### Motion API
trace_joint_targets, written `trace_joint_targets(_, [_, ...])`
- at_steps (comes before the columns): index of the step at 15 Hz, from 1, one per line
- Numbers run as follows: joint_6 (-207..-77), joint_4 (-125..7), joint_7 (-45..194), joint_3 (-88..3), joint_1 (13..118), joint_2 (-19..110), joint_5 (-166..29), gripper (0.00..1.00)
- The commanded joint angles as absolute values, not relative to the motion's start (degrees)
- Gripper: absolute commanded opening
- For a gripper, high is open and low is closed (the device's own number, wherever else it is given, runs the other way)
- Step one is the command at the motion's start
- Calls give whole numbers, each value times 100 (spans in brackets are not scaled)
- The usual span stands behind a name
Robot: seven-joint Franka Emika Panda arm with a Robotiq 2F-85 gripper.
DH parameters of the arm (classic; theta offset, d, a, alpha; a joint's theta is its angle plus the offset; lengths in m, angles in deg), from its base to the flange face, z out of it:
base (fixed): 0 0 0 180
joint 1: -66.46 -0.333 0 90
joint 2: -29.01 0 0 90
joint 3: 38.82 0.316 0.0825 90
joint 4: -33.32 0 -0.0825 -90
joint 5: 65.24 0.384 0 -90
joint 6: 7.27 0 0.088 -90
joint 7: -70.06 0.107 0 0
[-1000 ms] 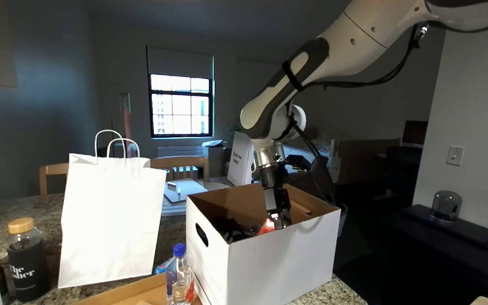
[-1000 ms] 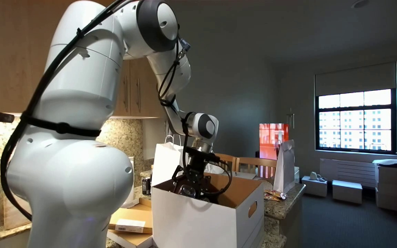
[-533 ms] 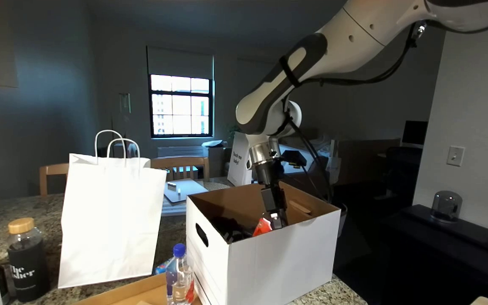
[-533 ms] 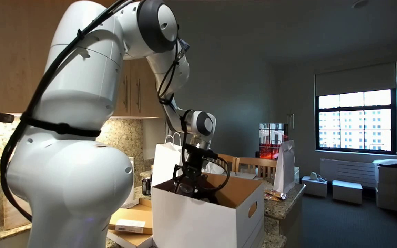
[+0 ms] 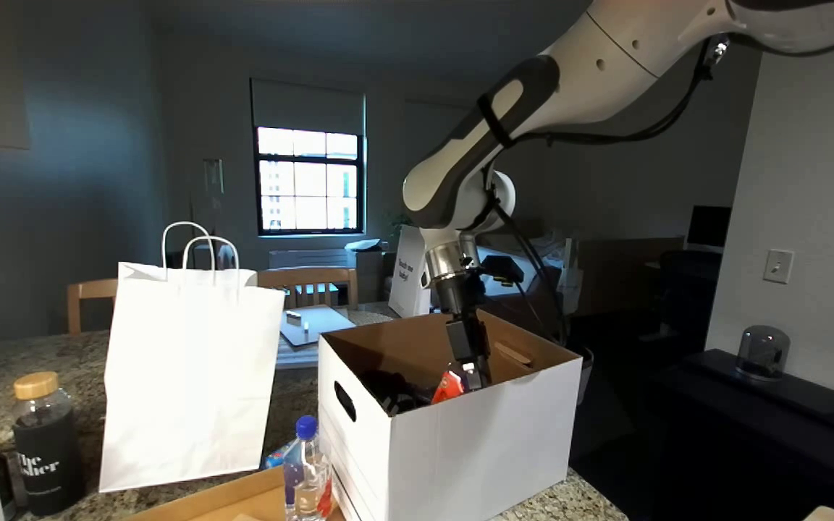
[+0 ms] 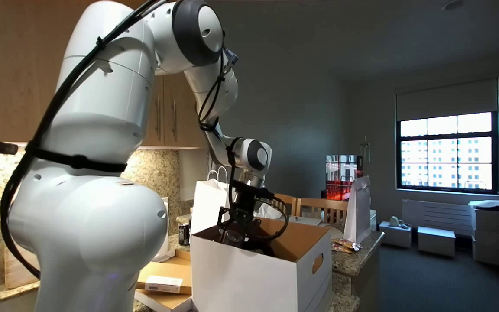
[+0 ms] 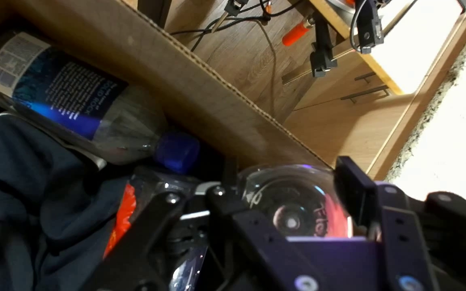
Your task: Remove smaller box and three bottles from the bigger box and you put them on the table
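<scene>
- Gripper [image 7: 287, 178] has shifted slightly leftward in both exterior views.
- It pinches a clear bottle [image 7: 291, 206] inside the big box [image 5: 482, 449].
- Blue-capped bottle [image 7: 81, 99] lies there too, beside dark cloth [image 7: 47, 194].
- Upright bottle [image 5: 306, 470] stands outside, just beside the box.

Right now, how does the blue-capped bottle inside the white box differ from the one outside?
The bottle inside lies on its side; the bottle outside stands upright.
The bottle inside shows readable print on a blue label; on the bottle outside I can make out no print.
Both are clear and blue-capped.
</scene>
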State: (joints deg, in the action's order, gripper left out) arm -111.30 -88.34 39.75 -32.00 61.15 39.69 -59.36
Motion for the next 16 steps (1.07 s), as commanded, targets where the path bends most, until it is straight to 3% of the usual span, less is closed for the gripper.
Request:
trace_joint_targets(1, [-11303, -9018, 3849, -3192, 6197, 3654, -6123, 36])
trace_joint_targets(16, [-12044, -9245, 3620, -3596, 6376, 2424, -5211, 36])
